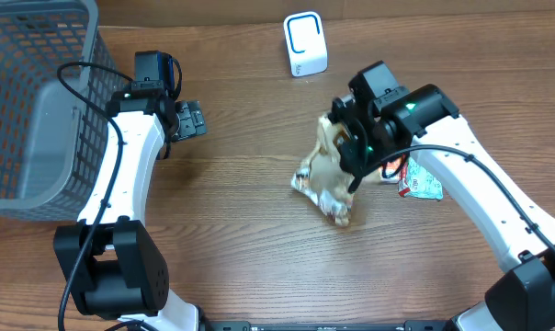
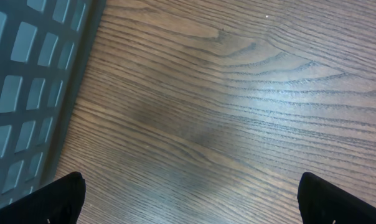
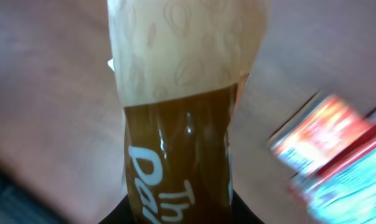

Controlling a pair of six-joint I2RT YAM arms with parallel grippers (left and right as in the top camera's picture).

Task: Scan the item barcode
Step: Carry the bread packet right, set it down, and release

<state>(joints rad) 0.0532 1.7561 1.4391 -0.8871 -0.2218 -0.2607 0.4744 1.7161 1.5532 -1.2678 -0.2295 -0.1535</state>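
Basket (image 1: pixel 34 101) — cut off by the overhead's top and left edges; the left wrist view catches only a strip of its mesh wall. Left gripper (image 2: pixel 188 204): only the fingertips (image 2: pixel 57 202) enter at the lower corners. Pouch (image 3: pixel 182 112) runs off the top and bottom of the right wrist view, its white lettering cut short and unreadable. Red packet (image 3: pixel 328 149) beside it is blurred there — and partly under the right arm (image 1: pixel 461 165) from overhead, its print too small to read
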